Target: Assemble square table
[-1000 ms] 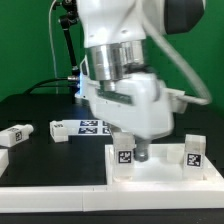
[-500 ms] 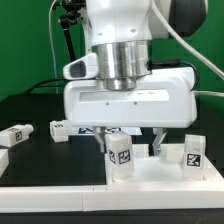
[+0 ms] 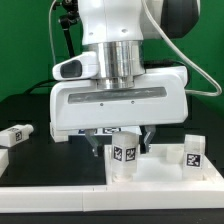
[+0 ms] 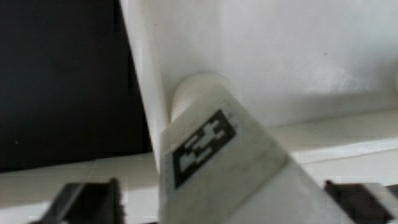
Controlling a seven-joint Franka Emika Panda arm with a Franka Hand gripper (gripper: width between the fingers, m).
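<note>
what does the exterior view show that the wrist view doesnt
Only the exterior view: a second leg post upright toward the exterior view's right, and a loose leg lying on the black table. Only the wrist view: the tag close up, and a sliver of gap beside one finger. Both: the gripper straddling an upright leg post on the white square panel.

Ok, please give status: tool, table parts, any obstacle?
Tool open, straddling upright leg post on the panel. Second leg post upright at exterior view's right. No obstacle seen.
</note>
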